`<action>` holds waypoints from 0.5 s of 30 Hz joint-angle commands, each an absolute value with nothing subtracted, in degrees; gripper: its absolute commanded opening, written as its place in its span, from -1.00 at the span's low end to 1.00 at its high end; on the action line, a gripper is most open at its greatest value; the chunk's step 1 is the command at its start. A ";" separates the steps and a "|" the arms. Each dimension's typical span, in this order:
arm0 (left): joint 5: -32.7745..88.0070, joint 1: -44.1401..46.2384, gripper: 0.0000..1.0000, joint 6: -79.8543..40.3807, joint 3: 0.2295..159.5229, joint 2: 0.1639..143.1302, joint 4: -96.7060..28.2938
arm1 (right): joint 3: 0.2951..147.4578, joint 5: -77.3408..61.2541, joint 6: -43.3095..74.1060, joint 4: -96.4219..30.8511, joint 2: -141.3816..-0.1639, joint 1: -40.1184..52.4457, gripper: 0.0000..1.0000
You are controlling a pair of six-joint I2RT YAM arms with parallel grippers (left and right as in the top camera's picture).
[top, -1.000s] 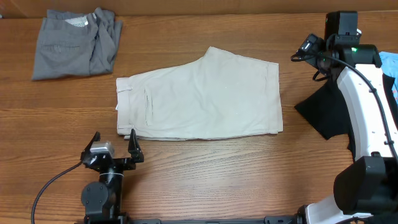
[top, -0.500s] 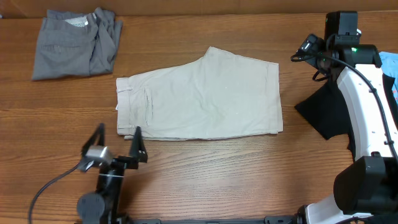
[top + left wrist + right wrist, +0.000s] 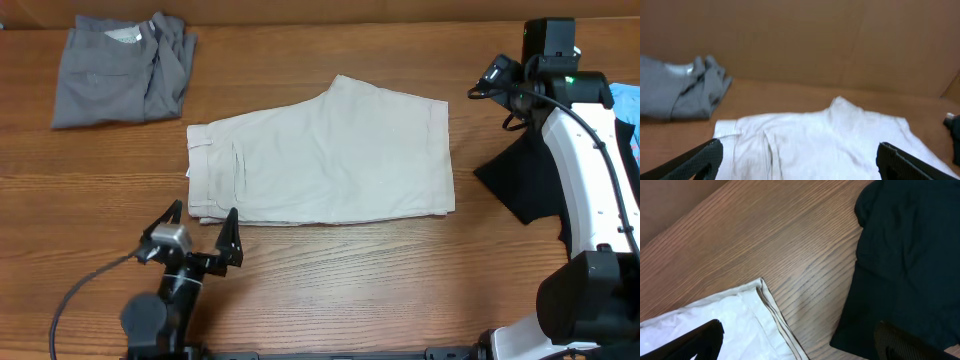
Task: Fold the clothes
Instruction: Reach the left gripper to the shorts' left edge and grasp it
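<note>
Overhead, we see the beige shorts (image 3: 330, 160) lying flat mid-counter (image 3: 350, 290), long axis side to side, waistband (image 3: 200, 170) toward the spread left gripper (image 3: 204, 212). The left wrist view shows the shorts just ahead. In the right wrist view, the right gripper (image 3: 800, 347) is spread above a corner of the shorts and the black T-shirt (image 3: 905, 255).

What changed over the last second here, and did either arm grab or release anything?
The left gripper, open and holding nothing, shifted slightly to the right in the overhead view, near the waistband corner of the beige shorts. Nothing was grasped or let go. The right gripper, the beige shorts, the grey shorts and the black T-shirt stayed put.
</note>
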State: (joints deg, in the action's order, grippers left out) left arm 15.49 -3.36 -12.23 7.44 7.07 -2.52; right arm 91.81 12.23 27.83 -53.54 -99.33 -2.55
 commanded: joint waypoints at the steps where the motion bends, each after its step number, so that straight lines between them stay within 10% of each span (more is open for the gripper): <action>1: 13.98 -3.14 1.00 -7.31 19.00 19.70 -7.95 | 92.58 12.34 27.66 -53.28 -99.02 -2.66 1.00; 15: 11.92 -9.23 0.99 -3.44 75.85 80.84 -47.20 | 92.58 12.34 27.66 -53.28 -99.02 -2.66 1.00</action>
